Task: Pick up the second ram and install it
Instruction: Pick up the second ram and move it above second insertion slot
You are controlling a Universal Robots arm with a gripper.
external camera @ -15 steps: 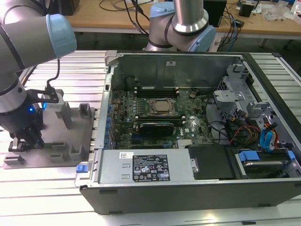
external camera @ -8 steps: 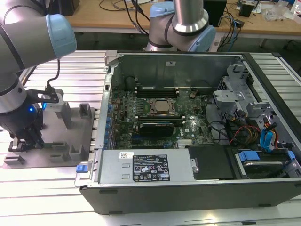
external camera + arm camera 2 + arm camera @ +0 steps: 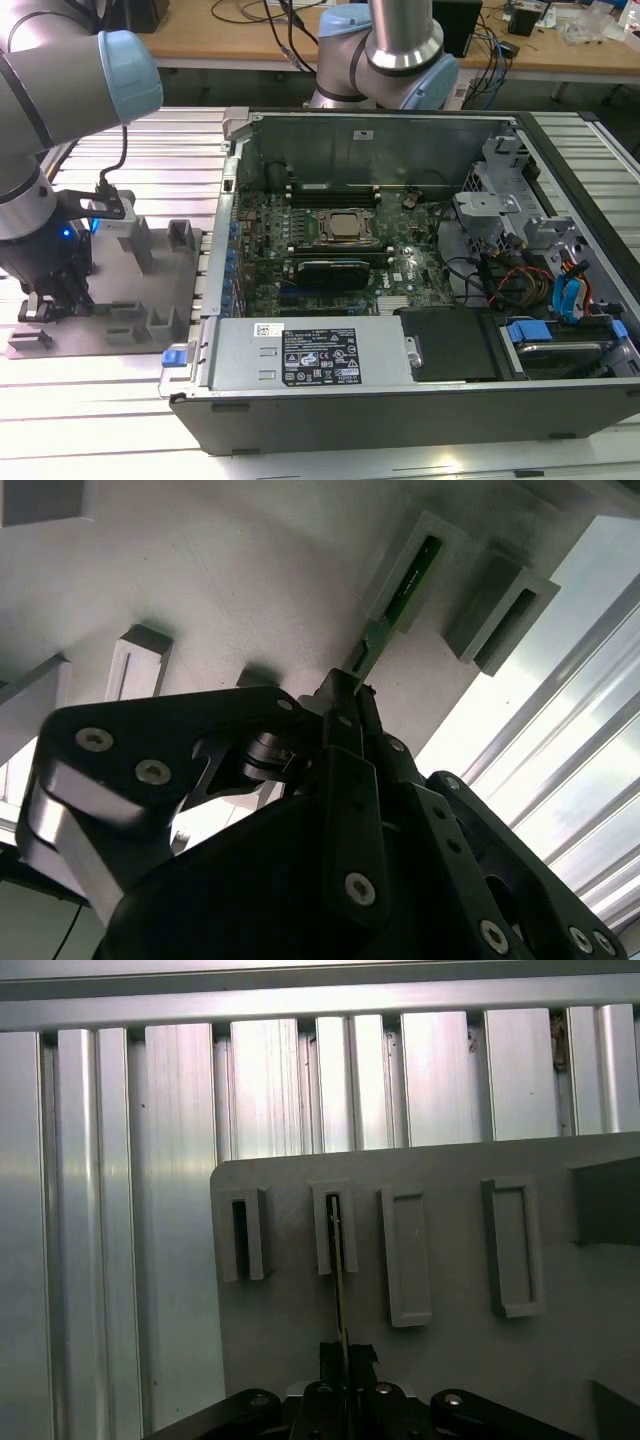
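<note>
One end effector (image 3: 345, 1353) pinches the second ram (image 3: 340, 1280) edge-on; the stick's far end sits in a slotted holder (image 3: 321, 1245) on the grey fixture plate (image 3: 460, 1370).

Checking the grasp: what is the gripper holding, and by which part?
The ram, pinched at its near end by the gripper; far end in a holder.

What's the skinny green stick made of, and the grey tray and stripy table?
Ram stick: glossy green board, likely fibreglass circuit board. Tray: matte, even grey with moulded blocks, probably plastic. Table: shiny silver ribbed slats, looks like aluminium.
</note>
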